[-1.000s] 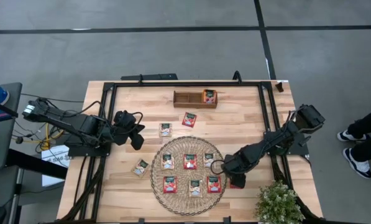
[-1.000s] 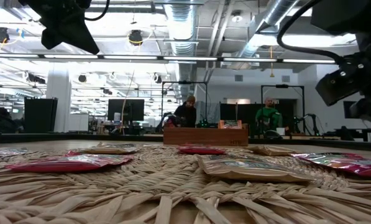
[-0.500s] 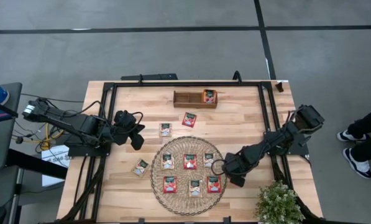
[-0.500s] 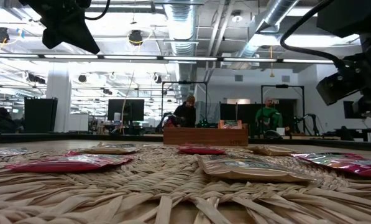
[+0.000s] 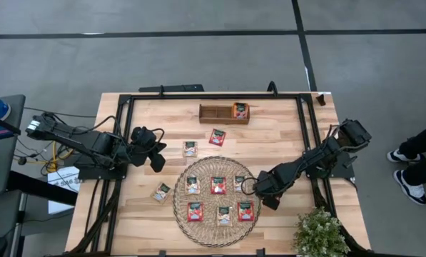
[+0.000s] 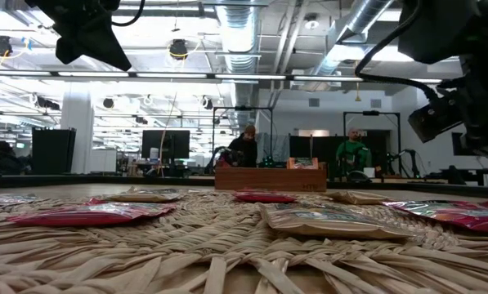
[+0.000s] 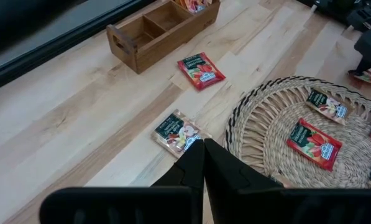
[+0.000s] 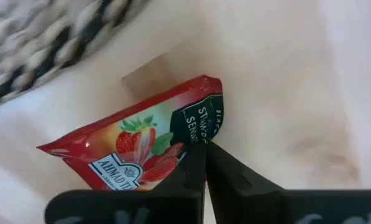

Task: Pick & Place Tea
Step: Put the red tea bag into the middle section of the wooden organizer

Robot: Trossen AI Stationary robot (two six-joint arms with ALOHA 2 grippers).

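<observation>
Right gripper (image 8: 205, 163) low at the woven mat's (image 5: 180, 213) right rim, jaws closed on the edge of a red strawberry tea sachet (image 8: 145, 137), which tilts up off the pale tabletop (image 8: 284, 93) ahead of the jaws. In the high view, gripper (image 5: 266, 200) just off the mat's edge, the held sachet hidden beneath it.

Left gripper (image 7: 204, 163) parked over the tabletop's left side, jaws shut on nothing. Just ahead of those jaws, a cream sachet (image 7: 178, 134) flat on the wood; farther ahead, a red sachet (image 7: 201, 67); beyond that, the wooden tray (image 7: 154, 34) with a sachet standing in its end compartment (image 5: 240, 111).

On the mat, beside the right jaws: six sachets in two rows, red (image 5: 218, 185) and cream (image 5: 192, 185) mixed. One more cream sachet (image 5: 161, 191) on the wood just off the mat's left rim, below the left jaws in the high view.

Potted plant (image 5: 318, 234) at the tabletop's corner, near the right arm.
</observation>
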